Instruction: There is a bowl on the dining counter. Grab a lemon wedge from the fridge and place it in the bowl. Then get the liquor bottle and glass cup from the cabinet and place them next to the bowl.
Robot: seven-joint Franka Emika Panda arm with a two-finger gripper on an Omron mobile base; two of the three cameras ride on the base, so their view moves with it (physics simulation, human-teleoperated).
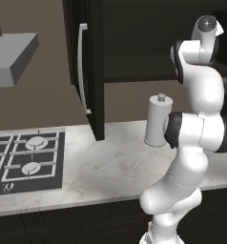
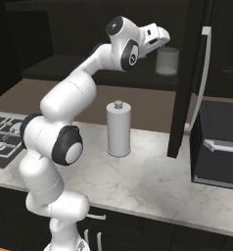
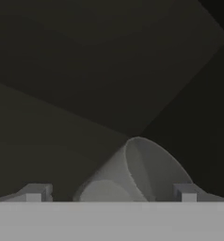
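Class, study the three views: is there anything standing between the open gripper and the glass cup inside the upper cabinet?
Nothing visible does. In the hand view the glass cup lies directly between the two fingertips, with the jaws spread wide on either side. In the right base view the gripper sits right at the cup, inside the cabinet whose door is swung open.

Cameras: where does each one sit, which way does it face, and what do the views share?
Left base view: behind the arm's left, looking forward and down at the marble counter and stove; arm at right.
Right base view: behind its right, facing the open cabinet; arm at left, gripper at the glass cup.
Hand view: on the hand, looking into the dark cabinet; fingers astride the cup.
Both base views share the paper-towel roll.
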